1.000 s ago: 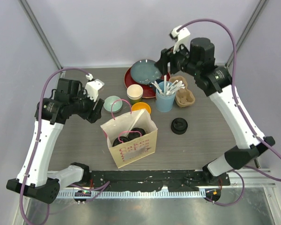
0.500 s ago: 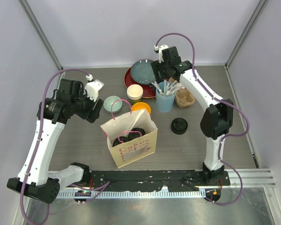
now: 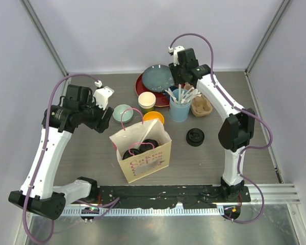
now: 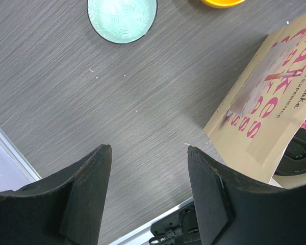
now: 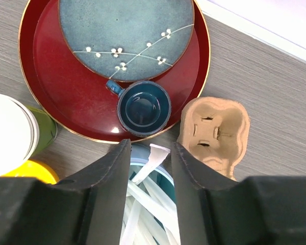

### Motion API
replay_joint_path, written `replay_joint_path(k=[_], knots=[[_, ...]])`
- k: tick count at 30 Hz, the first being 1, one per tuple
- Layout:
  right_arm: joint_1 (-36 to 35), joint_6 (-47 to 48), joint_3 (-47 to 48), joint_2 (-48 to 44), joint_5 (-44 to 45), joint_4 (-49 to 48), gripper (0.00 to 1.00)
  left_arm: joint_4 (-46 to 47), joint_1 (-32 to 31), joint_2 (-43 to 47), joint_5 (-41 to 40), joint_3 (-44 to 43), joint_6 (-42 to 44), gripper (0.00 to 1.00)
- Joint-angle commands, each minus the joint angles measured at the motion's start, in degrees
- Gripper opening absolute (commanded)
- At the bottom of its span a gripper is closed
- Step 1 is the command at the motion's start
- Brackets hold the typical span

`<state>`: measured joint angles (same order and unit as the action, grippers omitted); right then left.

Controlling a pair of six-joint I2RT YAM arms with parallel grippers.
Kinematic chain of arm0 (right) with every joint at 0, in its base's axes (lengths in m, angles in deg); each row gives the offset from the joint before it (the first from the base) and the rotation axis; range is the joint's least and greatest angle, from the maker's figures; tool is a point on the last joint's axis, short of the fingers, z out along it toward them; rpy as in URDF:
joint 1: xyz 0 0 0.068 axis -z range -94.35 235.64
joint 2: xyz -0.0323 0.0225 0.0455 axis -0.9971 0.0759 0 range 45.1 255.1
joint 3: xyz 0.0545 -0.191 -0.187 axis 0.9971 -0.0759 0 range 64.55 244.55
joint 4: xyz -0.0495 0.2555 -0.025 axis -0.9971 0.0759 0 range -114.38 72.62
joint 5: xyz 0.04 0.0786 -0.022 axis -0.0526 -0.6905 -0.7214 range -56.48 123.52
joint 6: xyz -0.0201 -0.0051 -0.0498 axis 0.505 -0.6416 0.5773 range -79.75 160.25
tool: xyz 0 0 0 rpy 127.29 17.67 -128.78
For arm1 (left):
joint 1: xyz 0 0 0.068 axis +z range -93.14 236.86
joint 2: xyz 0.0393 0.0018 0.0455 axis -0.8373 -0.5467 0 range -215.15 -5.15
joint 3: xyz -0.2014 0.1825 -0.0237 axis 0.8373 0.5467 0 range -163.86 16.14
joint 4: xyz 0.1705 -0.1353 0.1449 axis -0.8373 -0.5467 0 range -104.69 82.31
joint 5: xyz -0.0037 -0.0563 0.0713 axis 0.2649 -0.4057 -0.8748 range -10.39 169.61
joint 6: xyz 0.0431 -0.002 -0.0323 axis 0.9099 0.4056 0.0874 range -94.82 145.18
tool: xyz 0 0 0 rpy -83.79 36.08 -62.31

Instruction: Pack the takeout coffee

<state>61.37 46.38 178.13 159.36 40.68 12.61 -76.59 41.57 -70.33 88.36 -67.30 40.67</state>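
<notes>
Left end effector (image 4: pixel 148 149) and right end effector (image 5: pixel 150 153) both gape empty; unlidded green cup (image 3: pixel 147 101) stands beside red plate (image 3: pixel 141 88), loose black lid (image 3: pixel 195 137) well apart on the surface (image 3: pixel 92 153); right should probably pinch a white utensil in the utensil cup (image 3: pixel 179 109), then lift it out gently.

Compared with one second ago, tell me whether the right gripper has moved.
Yes. The right gripper has dropped toward the light-blue utensil cup and now hangs over it, near the red plate.
</notes>
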Motion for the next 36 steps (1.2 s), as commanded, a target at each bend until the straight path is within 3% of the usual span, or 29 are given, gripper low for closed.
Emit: replay_joint_path(k=[1, 6, 9, 10, 12, 21, 31, 36], knots=[[-0.07, 1.16, 2.78, 0.35, -0.22, 0.36, 0.40, 1.67, 0.17, 0.94, -0.05, -0.85, 0.69, 0.65], [0.01, 2.13, 4.28, 1.49, -0.13, 2.29, 0.33, 1.49, 0.17, 1.47, -0.05, -0.76, 0.86, 0.65], [0.01, 2.92, 4.37, 1.49, -0.56, 2.47, 0.20, 1.23, 0.17, 1.56, 0.03, -0.94, 0.95, 0.65], [-0.07, 3.10, 4.46, 1.32, -0.48, 2.56, 0.09, 1.32, 0.17, 1.47, -0.14, -0.94, 0.95, 0.65], [0.01, 3.97, 4.54, 0.71, -0.39, 2.56, 0.02, 1.32, 0.17, 1.56, -0.14, -1.02, 0.86, 0.65], [-0.07, 6.70, 4.55, -8.95, -0.48, 1.42, 0.01, 1.93, 0.17, 1.20, 0.82, -0.23, 0.16, 0.65], [-0.16, 5.12, -9.15, -30.73, -3.11, -13.16, 0.01, 2.10, 0.52, 3.05, 0.91, 2.66, -0.10, 0.65], [-0.16, -0.76, -12.41, -38.13, -16.25, -17.30, 0.01, 2.90, 2.54, 3.49, 5.04, 6.00, -0.54, 0.65]])
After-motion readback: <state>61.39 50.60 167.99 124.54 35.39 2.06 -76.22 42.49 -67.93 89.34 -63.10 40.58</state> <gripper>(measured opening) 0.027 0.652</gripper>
